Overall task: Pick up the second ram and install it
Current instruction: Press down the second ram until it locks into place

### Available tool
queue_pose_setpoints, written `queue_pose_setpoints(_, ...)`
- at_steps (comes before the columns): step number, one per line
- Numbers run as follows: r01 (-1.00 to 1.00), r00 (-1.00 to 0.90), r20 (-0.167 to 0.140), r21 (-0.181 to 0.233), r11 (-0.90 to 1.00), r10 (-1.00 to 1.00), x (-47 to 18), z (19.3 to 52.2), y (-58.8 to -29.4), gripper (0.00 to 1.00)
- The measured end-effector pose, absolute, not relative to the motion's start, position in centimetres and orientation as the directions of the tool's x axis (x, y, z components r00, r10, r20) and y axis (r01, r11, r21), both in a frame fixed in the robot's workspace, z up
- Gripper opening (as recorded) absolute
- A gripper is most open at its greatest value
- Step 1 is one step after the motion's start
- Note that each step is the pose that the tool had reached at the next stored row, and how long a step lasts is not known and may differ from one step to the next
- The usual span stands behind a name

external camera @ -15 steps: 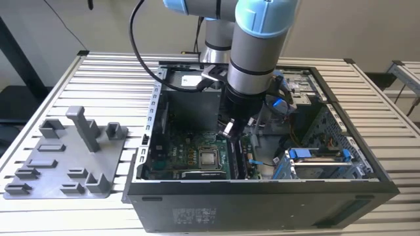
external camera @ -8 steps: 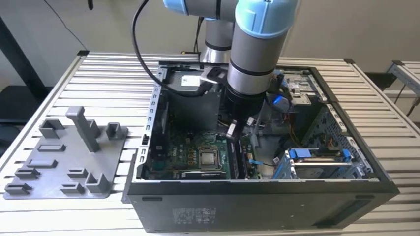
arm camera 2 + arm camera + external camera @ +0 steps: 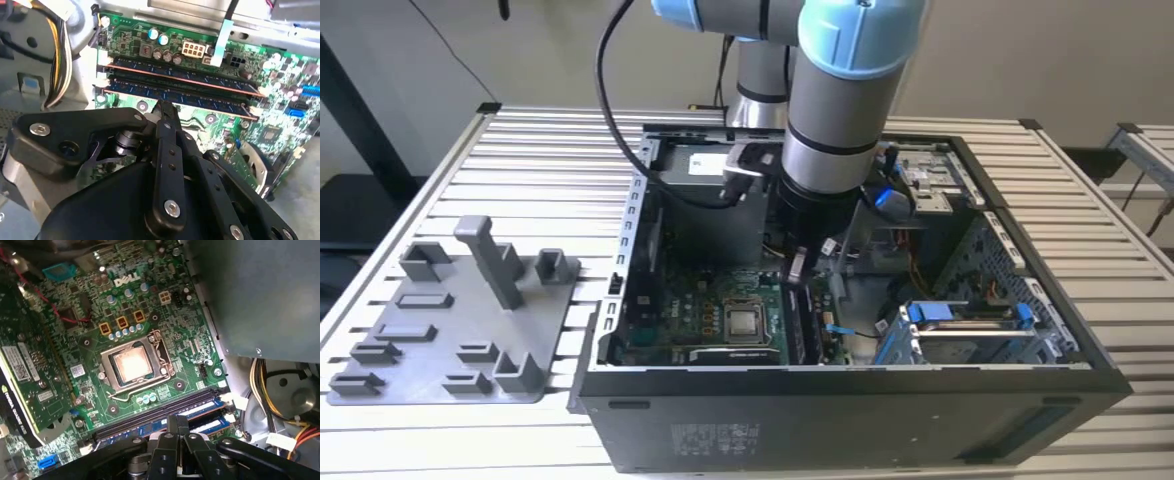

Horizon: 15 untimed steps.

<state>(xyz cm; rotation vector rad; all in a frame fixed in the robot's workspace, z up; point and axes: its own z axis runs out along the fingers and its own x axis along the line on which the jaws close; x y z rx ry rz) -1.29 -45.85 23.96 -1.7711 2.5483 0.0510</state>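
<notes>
In the second wrist view two dark bluish-green memory boards stand edge-up in the motherboard's slots. The nearer one, which I take for the second ram (image 3: 175,95), lies right at the tips of my gripper (image 3: 163,106). The fingers are shut together with nothing between them, and whether the tips touch the board's edge I cannot tell. The other board (image 3: 182,76) sits parallel just beyond it. In the exterior view my gripper (image 3: 797,268) reaches down inside the open computer case (image 3: 854,400) over the slots. In the first wrist view my gripper (image 3: 178,421) covers part of the slot row.
A CPU socket (image 3: 131,365) lies beside long black slots (image 3: 155,412). A graphics card (image 3: 25,385) stands past the socket. Yellow cable bundles (image 3: 62,60) hang near the slot ends. A grey plastic tray (image 3: 467,320) with raised blocks rests on the slatted table at the exterior view's left.
</notes>
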Motion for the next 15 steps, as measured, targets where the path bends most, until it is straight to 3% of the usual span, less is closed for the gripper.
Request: queue_pose_setpoints(15, -0.996, -0.092, -0.051, 0.0, 0.092, -0.994, -1.29, 23.84, -45.85, 0.11)
